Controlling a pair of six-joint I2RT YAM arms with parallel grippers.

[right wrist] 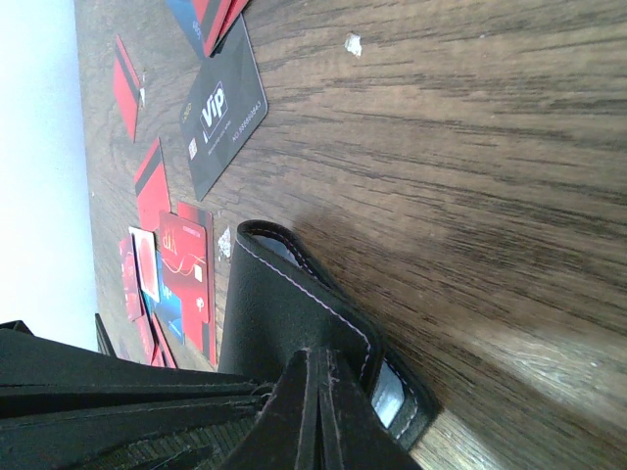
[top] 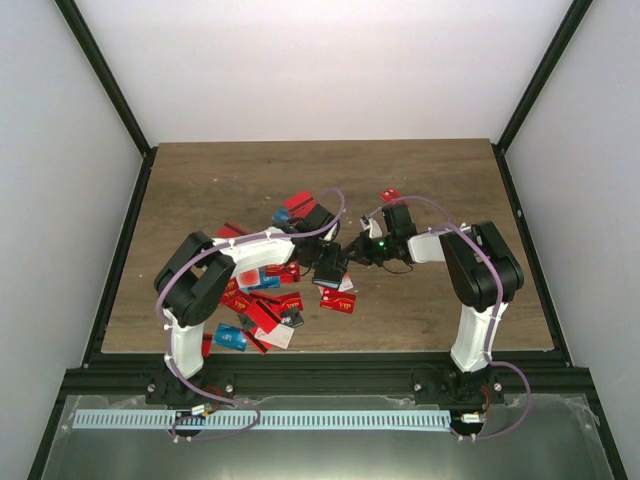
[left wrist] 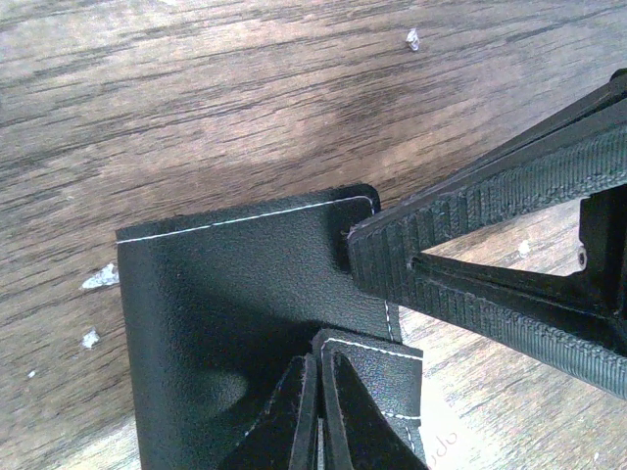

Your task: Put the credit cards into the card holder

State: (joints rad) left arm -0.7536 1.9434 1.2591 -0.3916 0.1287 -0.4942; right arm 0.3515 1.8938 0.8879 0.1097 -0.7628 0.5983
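**Top external view:** the left gripper (top: 325, 252) and right gripper (top: 350, 254) meet over the card holder (top: 330, 270) at the centre of the table (top: 450, 190). The credit cards (top: 262, 305) lie scattered from 7 to 11 o'clock of it. Jaw state cannot be told here.

**Left wrist view:** the left gripper is pinched shut on the card holder's flap at 6 o'clock. The right gripper's fingers (left wrist: 460, 211) clamp the stitched corner at 3 o'clock.

**Right wrist view:** this view shows the greyish-blue lining (right wrist: 392, 390), and a dark grey VIP card (right wrist: 225, 117) at 11 o'clock.

**Step in hand (judged):** opening the card holder. The next move calls for parting the flaps without slipping.
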